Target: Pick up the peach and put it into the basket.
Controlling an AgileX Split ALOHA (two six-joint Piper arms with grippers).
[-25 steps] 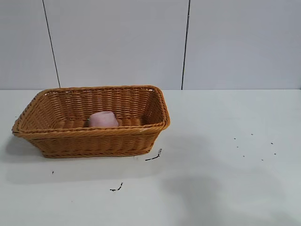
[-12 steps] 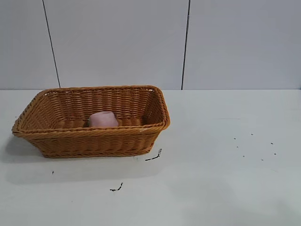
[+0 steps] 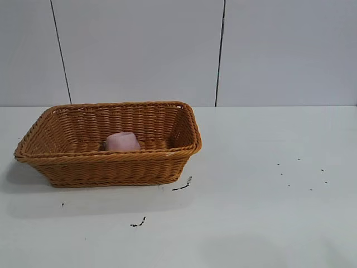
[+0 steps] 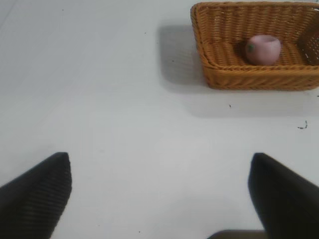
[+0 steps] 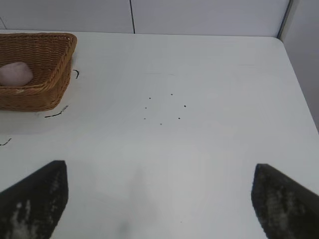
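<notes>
The pale pink peach (image 3: 122, 141) lies inside the orange-brown wicker basket (image 3: 111, 167) at the left of the table. The left wrist view shows the peach (image 4: 263, 49) with its green stem, resting on the floor of the basket (image 4: 259, 79). In the right wrist view the peach (image 5: 16, 74) sits in the basket (image 5: 52, 74) far off. My left gripper (image 4: 160, 172) is open over bare table, well away from the basket. My right gripper (image 5: 159, 179) is open too, with nothing between its fingers. Neither arm appears in the exterior view.
The white table (image 3: 268, 212) carries small dark specks (image 3: 301, 173) at the right and two dark scraps (image 3: 183, 185) near the basket's front corner. A grey panelled wall (image 3: 223, 50) stands behind. The table's far edge and a side wall show in the right wrist view.
The basket and the peach have not moved. A faint shadow on the table at the lower right has slid off toward the front edge.
</notes>
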